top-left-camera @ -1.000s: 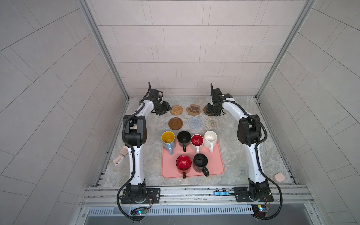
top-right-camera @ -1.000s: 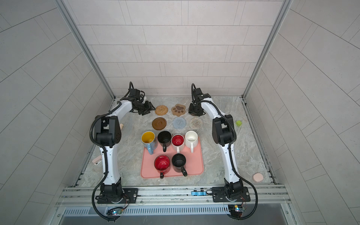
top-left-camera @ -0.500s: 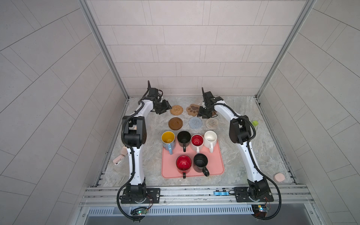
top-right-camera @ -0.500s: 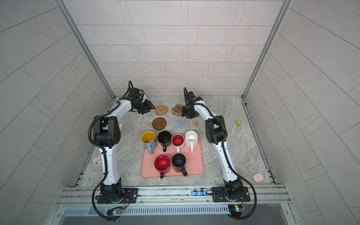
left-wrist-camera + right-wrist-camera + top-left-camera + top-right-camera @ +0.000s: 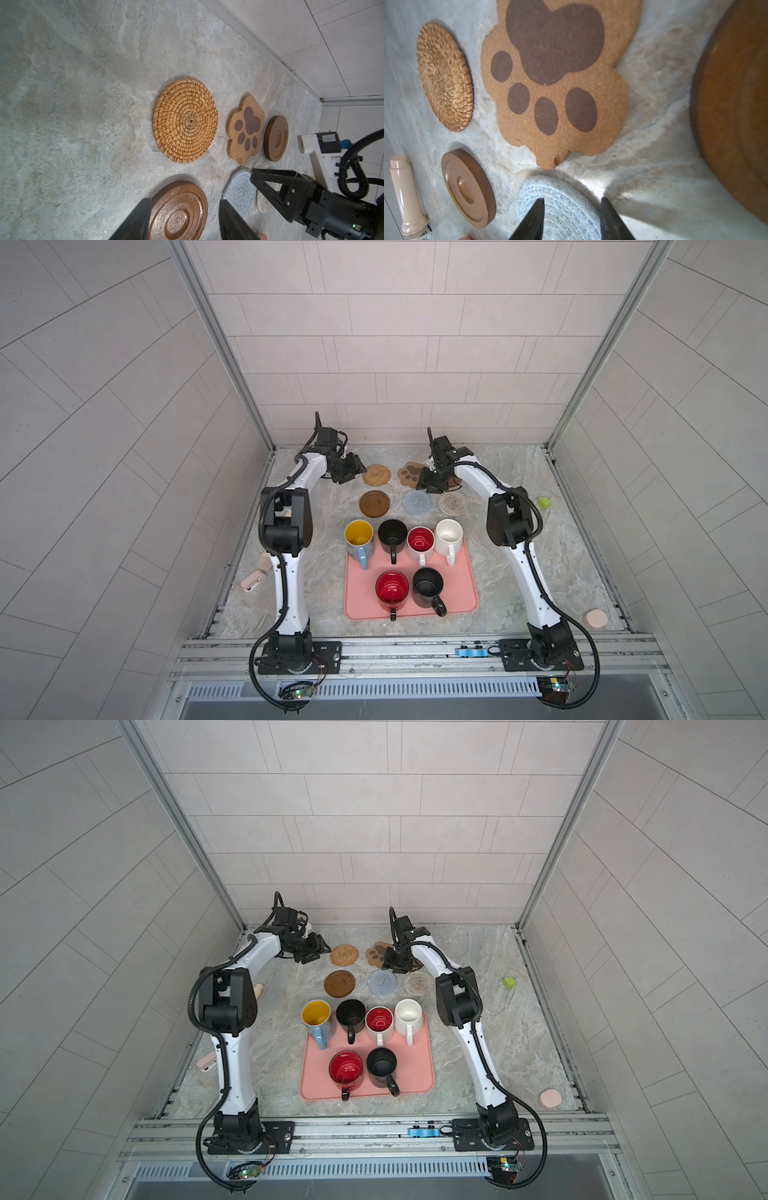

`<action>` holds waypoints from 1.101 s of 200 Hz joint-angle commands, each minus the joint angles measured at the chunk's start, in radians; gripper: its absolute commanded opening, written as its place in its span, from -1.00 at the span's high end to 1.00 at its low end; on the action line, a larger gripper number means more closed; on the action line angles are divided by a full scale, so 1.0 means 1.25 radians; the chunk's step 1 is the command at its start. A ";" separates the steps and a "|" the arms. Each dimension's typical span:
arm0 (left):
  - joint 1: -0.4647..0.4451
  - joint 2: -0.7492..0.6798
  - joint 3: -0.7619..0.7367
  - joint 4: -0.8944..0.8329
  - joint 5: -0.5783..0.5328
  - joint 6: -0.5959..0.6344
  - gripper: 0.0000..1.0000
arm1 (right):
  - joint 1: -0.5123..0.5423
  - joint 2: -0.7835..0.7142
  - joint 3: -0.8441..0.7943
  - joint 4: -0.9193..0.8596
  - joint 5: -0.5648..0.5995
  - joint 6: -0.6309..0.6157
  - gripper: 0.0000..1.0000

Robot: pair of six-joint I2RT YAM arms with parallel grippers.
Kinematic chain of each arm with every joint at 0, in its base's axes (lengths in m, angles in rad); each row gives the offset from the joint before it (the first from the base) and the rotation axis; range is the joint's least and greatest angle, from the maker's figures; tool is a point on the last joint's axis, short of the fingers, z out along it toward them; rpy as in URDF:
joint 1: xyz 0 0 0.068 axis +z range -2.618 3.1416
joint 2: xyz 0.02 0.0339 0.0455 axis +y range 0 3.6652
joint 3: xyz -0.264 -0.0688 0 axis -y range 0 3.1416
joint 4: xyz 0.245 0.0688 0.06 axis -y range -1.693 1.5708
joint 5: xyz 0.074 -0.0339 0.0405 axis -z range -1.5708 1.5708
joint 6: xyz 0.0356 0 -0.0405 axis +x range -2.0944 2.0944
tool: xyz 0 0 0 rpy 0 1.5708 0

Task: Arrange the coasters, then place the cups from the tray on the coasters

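Observation:
Six coasters lie at the back in both top views: rattan (image 5: 376, 475), paw (image 5: 410, 472), a brown disc (image 5: 374, 503), grey-blue crochet (image 5: 417, 502), whitish crochet (image 5: 453, 503), and a second brown disc (image 5: 276, 138) mostly hidden behind the right arm. Six cups stand on the pink tray (image 5: 461, 593); the blue one (image 5: 359, 537) is at its back-left corner. My left gripper (image 5: 349, 472) hangs open and empty just left of the rattan coaster. My right gripper (image 5: 430, 485) is open and empty, low between the paw and the grey-blue crochet (image 5: 560, 199).
A green block (image 5: 543, 502) lies to the right of the coasters and a pale pink puck (image 5: 595, 618) sits at the front right. Beige tools (image 5: 253, 580) lie along the left rail. The back wall is close behind the coasters.
My right gripper has swung left, from beside the far brown disc to over the gap between the paw and the grey-blue crochet. The left arm has barely moved.

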 commanded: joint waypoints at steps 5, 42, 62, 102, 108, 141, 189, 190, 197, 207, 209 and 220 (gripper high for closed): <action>0.005 -0.035 0.001 0.006 0.002 -0.005 -0.20 | 0.010 0.014 0.011 -0.013 -0.003 -0.007 0.08; 0.005 -0.033 0.002 0.009 0.002 -0.006 -0.20 | 0.010 0.008 0.012 -0.022 0.002 -0.011 0.08; 0.006 -0.033 0.002 0.012 0.002 -0.007 -0.20 | 0.009 0.004 0.011 -0.025 0.020 -0.011 0.08; 0.006 -0.037 0.006 0.011 0.002 -0.009 -0.20 | 0.003 -0.009 0.026 -0.025 0.043 -0.002 0.06; 0.007 -0.040 0.005 0.011 -0.001 -0.009 -0.20 | 0.002 -0.013 0.031 -0.027 0.047 -0.002 0.05; 0.007 -0.060 0.000 0.014 -0.013 -0.008 -0.20 | -0.009 -0.062 0.053 -0.035 0.105 -0.009 0.00; 0.008 -0.123 -0.024 0.020 -0.070 -0.023 -0.20 | -0.020 -0.173 0.047 -0.125 0.238 -0.041 -0.04; 0.007 -0.126 -0.025 0.020 -0.071 -0.023 -0.20 | -0.020 -0.176 0.046 -0.127 0.243 -0.041 -0.04; 0.008 -0.137 -0.030 0.019 -0.086 -0.026 -0.20 | -0.021 -0.195 0.041 -0.143 0.260 -0.044 -0.04; 0.009 -0.149 -0.035 0.012 -0.106 -0.033 -0.20 | -0.021 -0.228 0.027 -0.155 0.280 -0.045 -0.05; 0.010 -0.152 -0.036 0.011 -0.109 -0.035 -0.21 | -0.022 -0.235 0.023 -0.156 0.283 -0.045 -0.05; 0.012 -0.165 -0.045 0.011 -0.127 -0.043 -0.20 | -0.023 -0.272 -0.001 -0.159 0.300 -0.053 -0.05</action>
